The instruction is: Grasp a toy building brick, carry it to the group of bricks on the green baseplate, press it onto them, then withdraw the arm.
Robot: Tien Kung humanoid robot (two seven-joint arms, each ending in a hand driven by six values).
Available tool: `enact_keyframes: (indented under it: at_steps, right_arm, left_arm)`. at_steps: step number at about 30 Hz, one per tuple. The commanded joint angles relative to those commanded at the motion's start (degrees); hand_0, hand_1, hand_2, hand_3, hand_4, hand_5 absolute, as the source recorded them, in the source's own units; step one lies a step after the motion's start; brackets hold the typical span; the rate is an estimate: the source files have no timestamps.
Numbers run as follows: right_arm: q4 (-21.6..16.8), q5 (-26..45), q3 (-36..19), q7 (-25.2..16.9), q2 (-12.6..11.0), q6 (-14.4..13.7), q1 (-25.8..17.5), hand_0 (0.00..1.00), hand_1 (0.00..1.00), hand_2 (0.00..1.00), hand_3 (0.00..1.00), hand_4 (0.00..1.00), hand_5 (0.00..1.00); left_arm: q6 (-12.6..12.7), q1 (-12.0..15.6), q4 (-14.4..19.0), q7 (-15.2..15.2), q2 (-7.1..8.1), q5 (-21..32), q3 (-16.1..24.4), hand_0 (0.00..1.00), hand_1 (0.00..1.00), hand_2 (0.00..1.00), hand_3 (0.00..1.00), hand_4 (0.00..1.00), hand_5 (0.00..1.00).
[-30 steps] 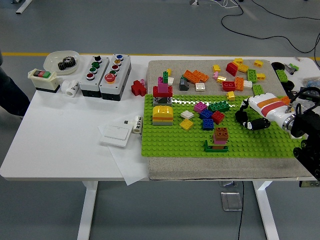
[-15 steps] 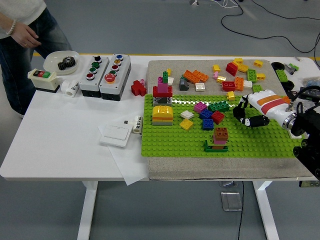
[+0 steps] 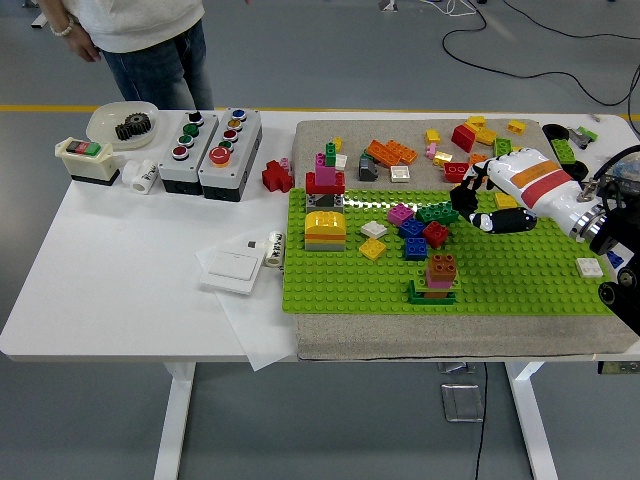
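Right hand (image 3: 492,200), fingers loosely curled and empty, above green baseplate (image 3: 520,285); gear (image 3: 132,126) in bowl (image 3: 108,117).

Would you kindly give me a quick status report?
Right hand open, over loose bricks by the green baseplate. No brick grasped. Left arm unseen.

Pretty plain room: smooth grey-blue floor (image 3: 300,60) with a yellow tape line (image 3: 40,107) running behind the white rectangular desk (image 3: 130,280), which sits on white metal legs (image 3: 176,420). Black cables (image 3: 560,50) snake over the floor top right, lighting's even
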State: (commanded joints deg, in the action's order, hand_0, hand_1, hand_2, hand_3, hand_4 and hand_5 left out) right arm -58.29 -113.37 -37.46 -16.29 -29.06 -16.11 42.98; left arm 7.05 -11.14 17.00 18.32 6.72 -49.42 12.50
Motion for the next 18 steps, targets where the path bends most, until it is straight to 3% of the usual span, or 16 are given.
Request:
enact_keyframes:
  at_steps: [8, 18]
  right_arm:
    - [-16.2, -5.8, -1.0, 8.0, -4.8, 5.5, -3.7, 0.397, 0.441, 0.505, 0.504, 0.624, 0.396]
    - [-28.0, -12.2, -2.8, 14.7, -7.4, 10.0, -7.1, 0.375, 0.439, 0.505, 0.509, 0.632, 0.402]
  left_arm:
    - [-0.1, 0.4, -0.2, 0.1, 0.09, -0.1, -0.1, 0.496, 0.596, 0.645, 0.578, 0.604, 0.675]
    - [-0.3, 0.7, -0.2, 0.3, 0.15, -0.7, 0.2, 0.495, 0.593, 0.643, 0.578, 0.605, 0.676]
